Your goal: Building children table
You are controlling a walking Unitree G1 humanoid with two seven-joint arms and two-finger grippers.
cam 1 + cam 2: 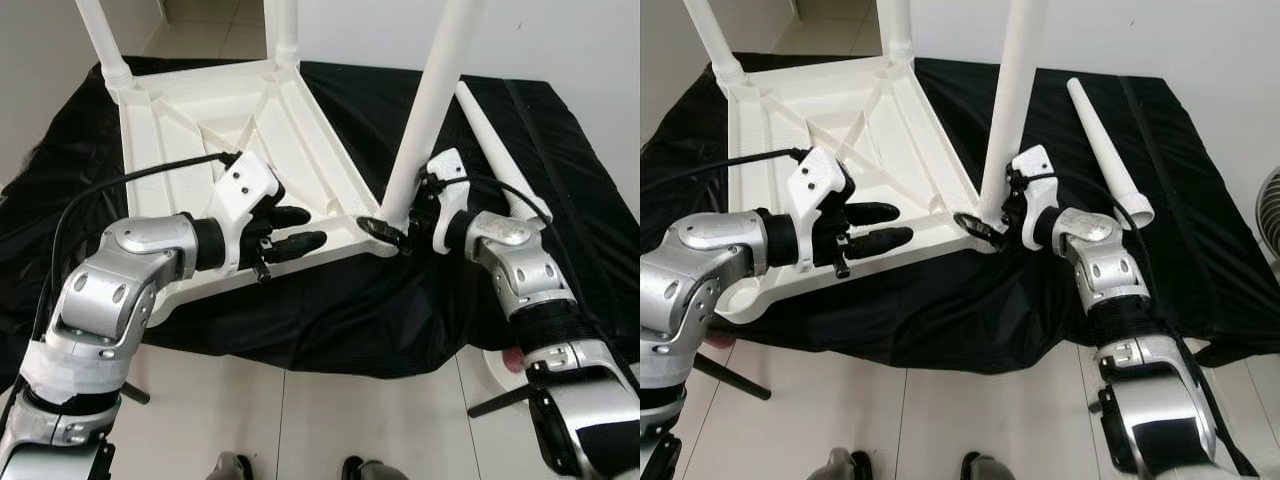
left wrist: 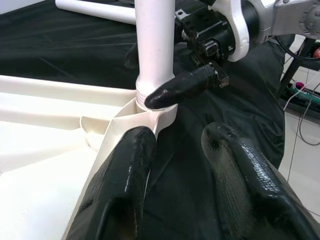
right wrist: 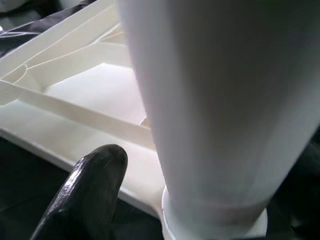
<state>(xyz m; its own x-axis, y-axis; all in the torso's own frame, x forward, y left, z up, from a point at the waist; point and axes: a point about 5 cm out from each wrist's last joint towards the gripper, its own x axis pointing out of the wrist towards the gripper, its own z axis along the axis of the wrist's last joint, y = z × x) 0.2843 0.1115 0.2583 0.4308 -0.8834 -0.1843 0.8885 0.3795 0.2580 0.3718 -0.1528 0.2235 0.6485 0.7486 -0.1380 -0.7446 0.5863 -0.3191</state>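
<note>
A white children's table [image 1: 200,110] lies upside down on a black cloth [image 1: 330,310]. Two of its legs [image 1: 100,35] [image 1: 285,30] stand up at the far corners. At the near right corner a third leg [image 1: 430,100] rises from its socket, and my right gripper [image 1: 392,232] is open around this leg's base, one finger [image 2: 175,89] lying across it. My left gripper [image 1: 295,230] is open at the table's near edge; one finger [image 2: 122,185] rests along the white rim, the other is over the cloth. A loose leg [image 1: 495,150] lies to the right.
The cloth-covered surface ends close in front of me, with tiled floor [image 1: 300,420] below. A dark stand foot [image 1: 500,398] sticks out at the lower right. A grey round object [image 1: 1270,210] sits at the right edge.
</note>
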